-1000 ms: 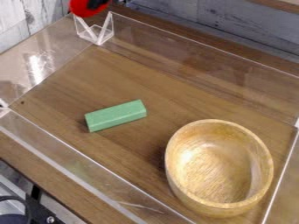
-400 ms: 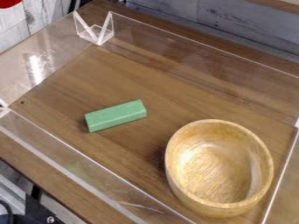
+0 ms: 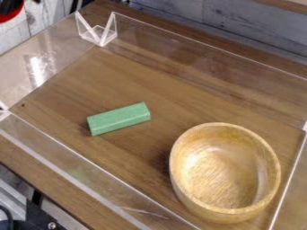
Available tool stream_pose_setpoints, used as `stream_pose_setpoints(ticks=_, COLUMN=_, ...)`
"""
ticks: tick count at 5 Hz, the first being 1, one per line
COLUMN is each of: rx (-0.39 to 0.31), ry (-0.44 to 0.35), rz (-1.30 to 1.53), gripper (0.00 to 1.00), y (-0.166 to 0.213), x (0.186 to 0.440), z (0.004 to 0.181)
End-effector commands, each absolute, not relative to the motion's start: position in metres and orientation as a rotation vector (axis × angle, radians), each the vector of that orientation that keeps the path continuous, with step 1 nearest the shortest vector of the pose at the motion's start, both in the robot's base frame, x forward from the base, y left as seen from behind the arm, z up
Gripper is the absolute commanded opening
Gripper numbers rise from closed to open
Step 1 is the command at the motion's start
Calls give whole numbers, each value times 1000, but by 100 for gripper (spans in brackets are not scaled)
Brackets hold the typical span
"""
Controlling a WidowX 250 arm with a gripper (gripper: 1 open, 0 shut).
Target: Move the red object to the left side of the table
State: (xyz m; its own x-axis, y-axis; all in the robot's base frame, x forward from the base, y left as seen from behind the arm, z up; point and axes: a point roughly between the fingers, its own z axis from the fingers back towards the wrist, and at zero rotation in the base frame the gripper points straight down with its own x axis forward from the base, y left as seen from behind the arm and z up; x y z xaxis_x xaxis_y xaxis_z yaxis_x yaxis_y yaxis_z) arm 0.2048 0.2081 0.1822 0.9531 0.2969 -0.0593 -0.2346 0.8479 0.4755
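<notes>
The red object is only partly in view in the camera view, and so is my gripper. The brown wood-grain table [image 3: 180, 81] shows inside its low clear plastic walls [image 3: 96, 29]. Only a small red-and-black piece of them shows at the frame's top-left corner.
A green rectangular block [image 3: 118, 118] lies left of the table's centre. A round wooden bowl [image 3: 224, 171] stands at the front right. A clear wall runs along the front-left edge [image 3: 60, 162], and another along the back.
The red object and the gripper holding it were at the top by the clear wall corner. They moved left to the frame's top-left corner and are still partly in view there.
</notes>
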Motion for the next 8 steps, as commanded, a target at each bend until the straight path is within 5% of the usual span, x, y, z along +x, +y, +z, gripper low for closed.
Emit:
stream_pose_setpoints(ticks=1, rx=515, ry=100, rz=342, gripper=0, y=210, x=190, z=194)
stream_pose_setpoints(ticks=4, rx=489, ry=126, rz=370, gripper=0, y=211, x=177, z=165)
stream_pose_setpoints(ticks=8, rx=377, ry=83, rz=274, gripper=0, y=171, x=203, z=135)
